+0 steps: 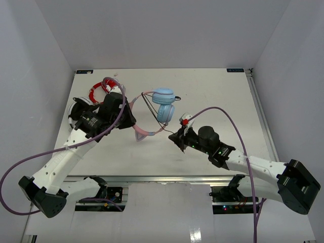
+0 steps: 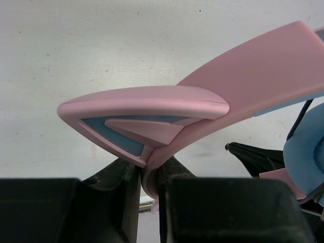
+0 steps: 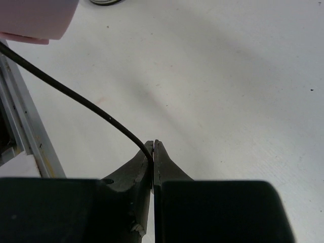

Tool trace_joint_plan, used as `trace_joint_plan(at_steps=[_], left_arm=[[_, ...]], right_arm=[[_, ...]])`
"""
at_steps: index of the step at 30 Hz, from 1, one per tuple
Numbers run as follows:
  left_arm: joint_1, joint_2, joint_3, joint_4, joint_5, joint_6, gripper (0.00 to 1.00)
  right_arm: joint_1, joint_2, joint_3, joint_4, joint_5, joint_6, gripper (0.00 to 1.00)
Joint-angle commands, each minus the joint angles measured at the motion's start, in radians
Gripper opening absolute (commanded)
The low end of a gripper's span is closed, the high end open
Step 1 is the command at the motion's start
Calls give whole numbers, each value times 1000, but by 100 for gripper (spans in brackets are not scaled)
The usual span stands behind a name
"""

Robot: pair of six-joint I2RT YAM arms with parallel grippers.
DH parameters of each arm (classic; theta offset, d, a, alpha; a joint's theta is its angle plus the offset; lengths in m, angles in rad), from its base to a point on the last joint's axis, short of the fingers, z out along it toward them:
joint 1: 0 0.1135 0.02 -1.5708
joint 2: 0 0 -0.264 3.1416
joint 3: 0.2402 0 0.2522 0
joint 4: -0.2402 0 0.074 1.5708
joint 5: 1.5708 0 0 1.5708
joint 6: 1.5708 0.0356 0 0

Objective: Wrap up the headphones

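The headphones have two light-blue earcups point(image 1: 165, 104) stacked together mid-table, and a pink headband point(image 1: 143, 133) with a cat ear arching toward the left arm. My left gripper point(image 1: 132, 120) is shut on the pink headband point(image 2: 243, 81), just below a cat ear point(image 2: 147, 109); an earcup point(image 2: 304, 152) shows at the right edge. My right gripper point(image 1: 175, 137) is shut on the thin dark cable point(image 3: 66, 91), which enters between its fingertips point(image 3: 153, 148) well above the table. The cable point(image 1: 161, 130) runs from the headband area to that gripper.
A red coiled cable bundle point(image 1: 100, 89) lies at the back left, behind the left wrist. The table's metal front rail point(image 1: 167, 178) runs along the near edge and shows in the right wrist view point(image 3: 25, 126). White walls enclose the table.
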Motion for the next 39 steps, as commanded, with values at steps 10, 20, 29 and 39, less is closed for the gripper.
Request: trace_joint_plan(at_steps=[10, 20, 29, 39], left_arm=[[5, -67, 44, 36, 74, -15, 0], [5, -47, 45, 54, 115, -27, 0], [5, -69, -19, 94, 346, 107, 0], [5, -98, -108, 108, 599, 317, 0]], right_arm=[[2, 58, -24, 131, 88, -47, 17], [2, 172, -55, 281, 30, -50, 18], [-41, 248, -10, 299, 83, -59, 8], [-102, 124, 53, 192, 118, -120, 8]])
